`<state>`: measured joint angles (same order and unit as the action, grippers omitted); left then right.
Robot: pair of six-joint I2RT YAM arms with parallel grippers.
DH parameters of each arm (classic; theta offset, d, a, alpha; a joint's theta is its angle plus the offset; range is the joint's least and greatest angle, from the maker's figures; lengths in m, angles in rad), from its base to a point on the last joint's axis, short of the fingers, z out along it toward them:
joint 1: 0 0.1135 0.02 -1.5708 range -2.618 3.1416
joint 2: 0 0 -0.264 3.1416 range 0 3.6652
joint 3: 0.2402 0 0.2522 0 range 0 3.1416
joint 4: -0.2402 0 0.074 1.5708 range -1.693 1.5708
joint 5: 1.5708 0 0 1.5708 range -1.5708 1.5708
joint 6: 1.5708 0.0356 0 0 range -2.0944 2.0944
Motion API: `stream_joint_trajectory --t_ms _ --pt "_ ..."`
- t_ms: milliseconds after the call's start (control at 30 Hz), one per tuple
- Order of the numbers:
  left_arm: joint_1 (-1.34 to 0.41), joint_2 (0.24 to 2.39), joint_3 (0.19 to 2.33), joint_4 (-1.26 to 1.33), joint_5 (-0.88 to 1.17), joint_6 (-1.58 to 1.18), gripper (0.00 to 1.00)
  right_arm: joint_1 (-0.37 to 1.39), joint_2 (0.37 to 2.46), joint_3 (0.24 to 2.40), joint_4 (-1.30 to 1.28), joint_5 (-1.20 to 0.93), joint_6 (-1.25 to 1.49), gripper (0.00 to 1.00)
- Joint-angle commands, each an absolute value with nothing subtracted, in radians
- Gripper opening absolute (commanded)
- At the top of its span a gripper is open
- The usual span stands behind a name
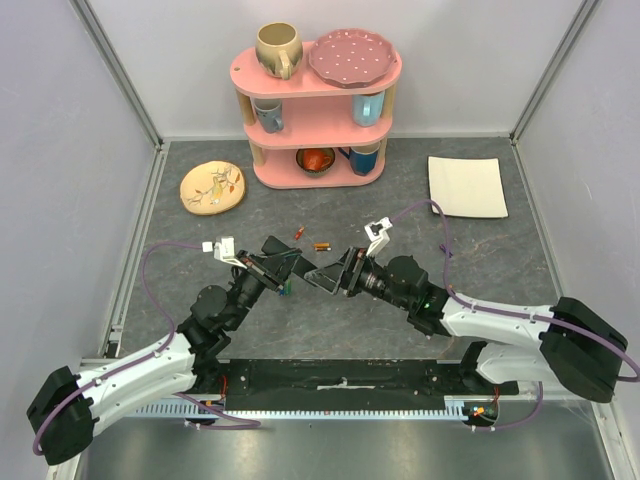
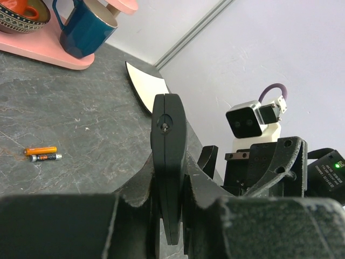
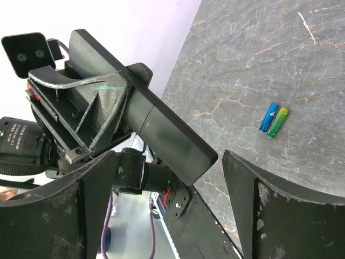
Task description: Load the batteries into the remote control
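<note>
My left gripper (image 1: 281, 267) (image 2: 170, 181) is shut on the remote control (image 1: 308, 270) (image 2: 168, 145), a slim black bar held edge-on above the table. The remote's free end (image 3: 183, 145) reaches between the fingers of my right gripper (image 1: 334, 276) (image 3: 170, 157). That gripper is open, with a gap on each side of the bar. An orange battery (image 2: 40, 150) and a grey one (image 2: 46, 157) lie side by side on the table, and in the top view an orange battery (image 1: 321, 246) and a reddish one (image 1: 298, 233) lie beyond the grippers. A blue battery (image 3: 268, 116) and a green one (image 3: 278, 122) lie together.
A pink three-tier shelf (image 1: 318, 85) with mugs, a bowl and a plate stands at the back. A round wooden dish (image 1: 212, 187) lies back left and a white square napkin (image 1: 467, 186) back right. Walls close in the table on three sides.
</note>
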<state>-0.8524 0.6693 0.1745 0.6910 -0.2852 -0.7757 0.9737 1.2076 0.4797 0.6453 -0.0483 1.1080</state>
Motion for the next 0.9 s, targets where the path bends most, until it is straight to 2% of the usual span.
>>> stream_joint_trajectory --t_ms 0,467,667,867 --pt "-0.85 0.661 0.186 0.752 -0.287 -0.738 0.02 0.966 1.23 0.489 0.706 -0.041 1.124 0.86" --pt "-0.85 0.66 0.181 0.758 -0.276 -0.741 0.02 0.959 1.281 0.505 0.747 -0.048 1.14 0.81" --pt "-0.85 0.655 0.178 0.759 -0.273 -0.738 0.02 0.956 1.296 0.506 0.767 -0.055 1.146 0.76" --pt "-0.85 0.658 0.176 0.761 -0.27 -0.738 0.02 0.953 1.308 0.506 0.791 -0.06 1.155 0.77"
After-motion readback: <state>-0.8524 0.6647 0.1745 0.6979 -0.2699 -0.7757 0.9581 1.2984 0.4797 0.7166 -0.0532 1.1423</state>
